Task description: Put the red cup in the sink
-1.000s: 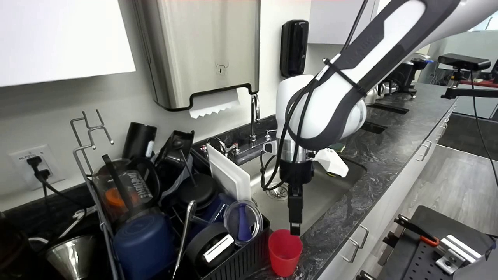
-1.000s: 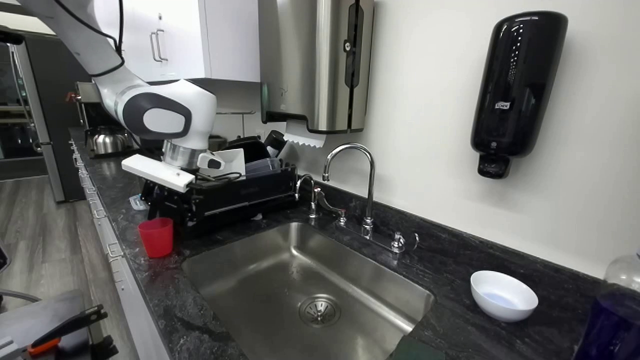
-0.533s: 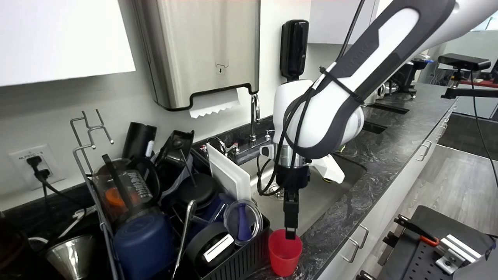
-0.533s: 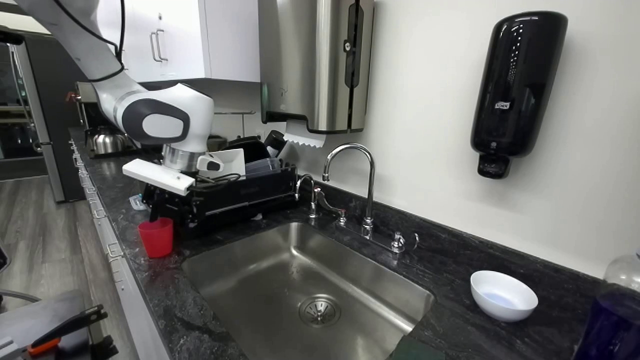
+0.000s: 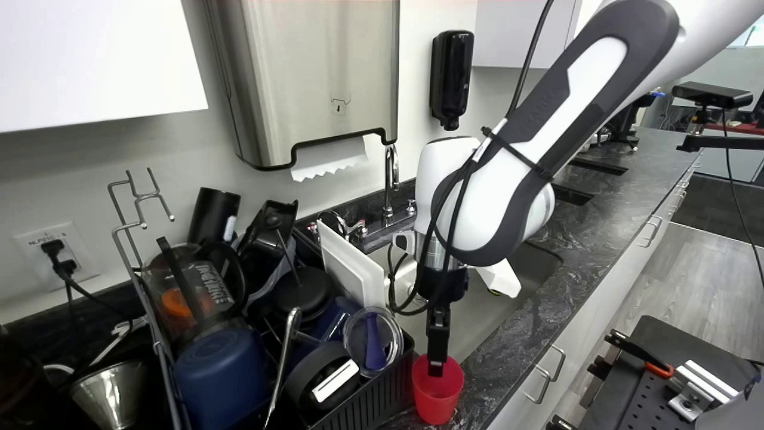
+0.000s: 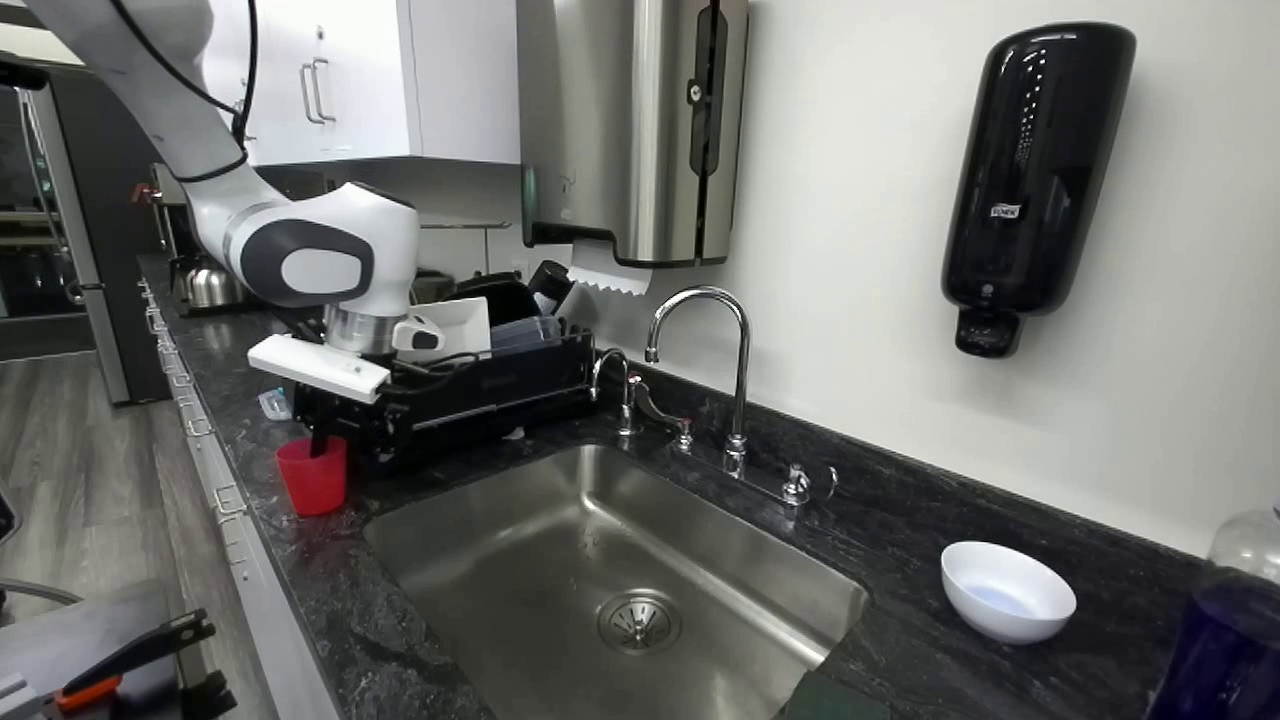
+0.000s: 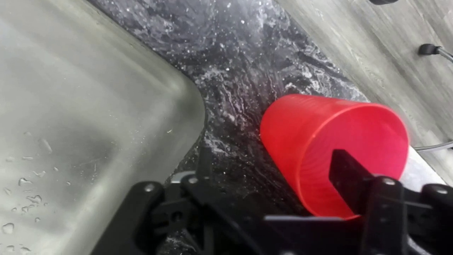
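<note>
Pincer (image 7: 271, 154), one fingertip (image 7: 342, 168) inside red cup (image 7: 315, 141)

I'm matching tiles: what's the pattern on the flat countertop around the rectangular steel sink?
Dark, stone-look countertop: pale marbled swirls and specks, clearest in the wrist view.

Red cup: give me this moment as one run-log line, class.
red cup: upright on counter beside sink | pincer: open, one finger inside cup's mouth, other outside | status: not yet in sink
</note>
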Tool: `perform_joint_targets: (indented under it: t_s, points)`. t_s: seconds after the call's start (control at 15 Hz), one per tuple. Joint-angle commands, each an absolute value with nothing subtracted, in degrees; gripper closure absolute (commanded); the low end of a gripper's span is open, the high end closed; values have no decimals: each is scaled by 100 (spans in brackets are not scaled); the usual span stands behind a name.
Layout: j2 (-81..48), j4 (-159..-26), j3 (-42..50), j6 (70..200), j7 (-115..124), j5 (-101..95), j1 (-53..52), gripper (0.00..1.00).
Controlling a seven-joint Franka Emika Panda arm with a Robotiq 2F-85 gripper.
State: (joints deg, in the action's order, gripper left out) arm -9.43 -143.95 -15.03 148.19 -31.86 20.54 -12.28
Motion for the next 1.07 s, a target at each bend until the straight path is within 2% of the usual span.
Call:
perform_joint_targets:
  t_s: [0.0, 0.47, 0.6, 1.0]
  points:
    - [-1079, -14376, -1669, 15089, -3252, 1990, -1098, 46]
    - [-1072, -14402, -1715, 15163, -3218, 1875, -1085, 95]
    - [-1040, -14410, -1712, 15137, -3220, 1885, -1063, 100]
    - [-388, -14586, -1639, 14575, -2969, 1724, -1042, 99]
